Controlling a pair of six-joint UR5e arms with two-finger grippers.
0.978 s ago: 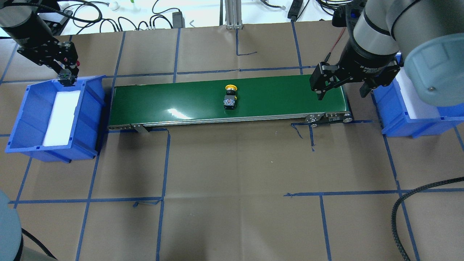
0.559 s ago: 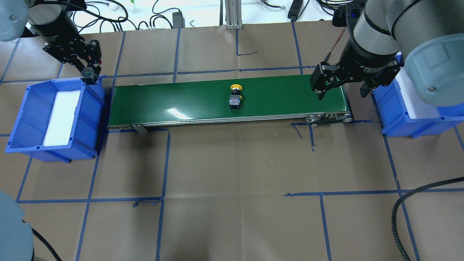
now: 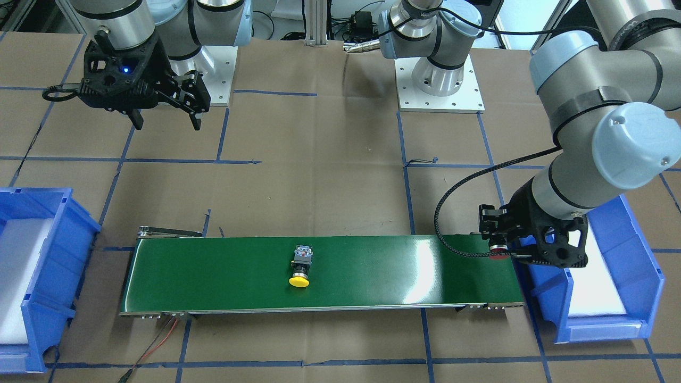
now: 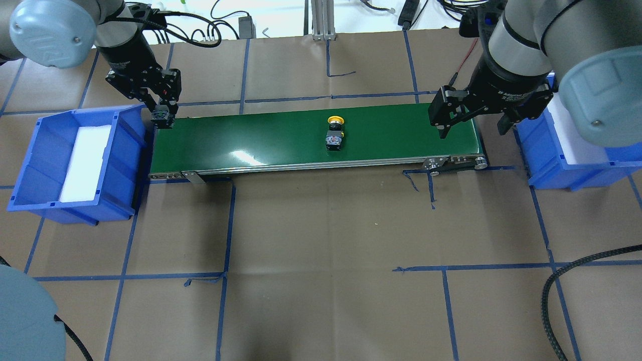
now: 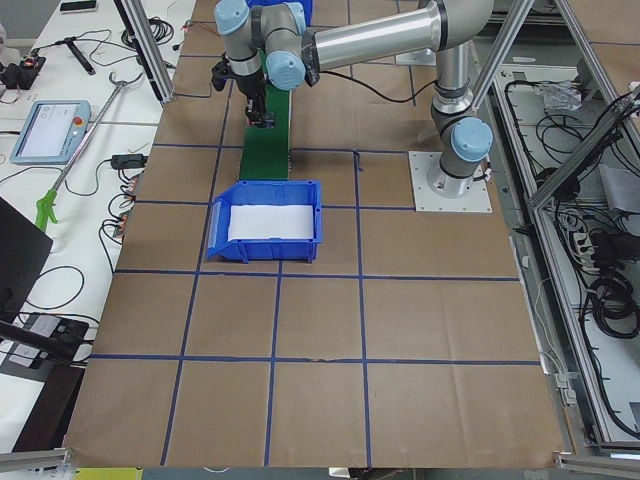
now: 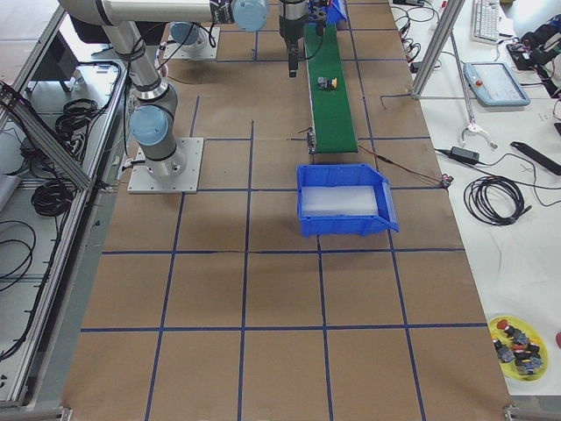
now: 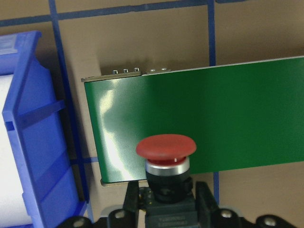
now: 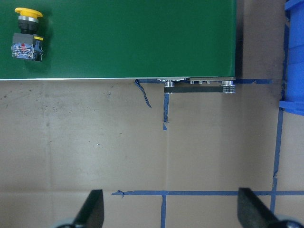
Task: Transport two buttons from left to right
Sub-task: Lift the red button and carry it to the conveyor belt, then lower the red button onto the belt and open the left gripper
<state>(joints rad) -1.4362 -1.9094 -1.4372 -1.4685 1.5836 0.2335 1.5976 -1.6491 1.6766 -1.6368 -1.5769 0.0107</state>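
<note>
Brown paper table (image 4: 321, 225) with a blue tape grid; green conveyor belt (image 4: 261, 135) runs across the upper middle of the overhead frame, one blue bin just off each end.

Left bin (image 4: 123, 160) sits at the frame's left edge in the overhead view and holds one white foam pad (image 4: 85, 160) flat on its floor; right bin (image 4: 539, 155) sits at the frame's right edge, partly hidden by the arm, with a white pad (image 4: 572, 145) showing in it too.

Yellow button (image 4: 335, 134) lies on its side on the belt, right of belt centre in the overhead view, cap toward the frame's top, apart from both grippers; the right wrist view has it in the upper left corner (image 8: 26, 33).

Left gripper (image 4: 163, 116) is at the upper left of the overhead frame, over the belt's left end beside the left bin; fingers clamped on the black body of the red button (image 7: 166, 147), red cap pointing away from the wrist camera, over the belt's end corner; cannot tell if the button touches the belt; the front view has it at the belt's right end (image 3: 498, 250).

Right gripper (image 4: 472, 128) hangs at the upper right of the overhead frame over the bare table beside the belt's right end; fingers spread wide, gripping nothing, touching nothing.
</note>
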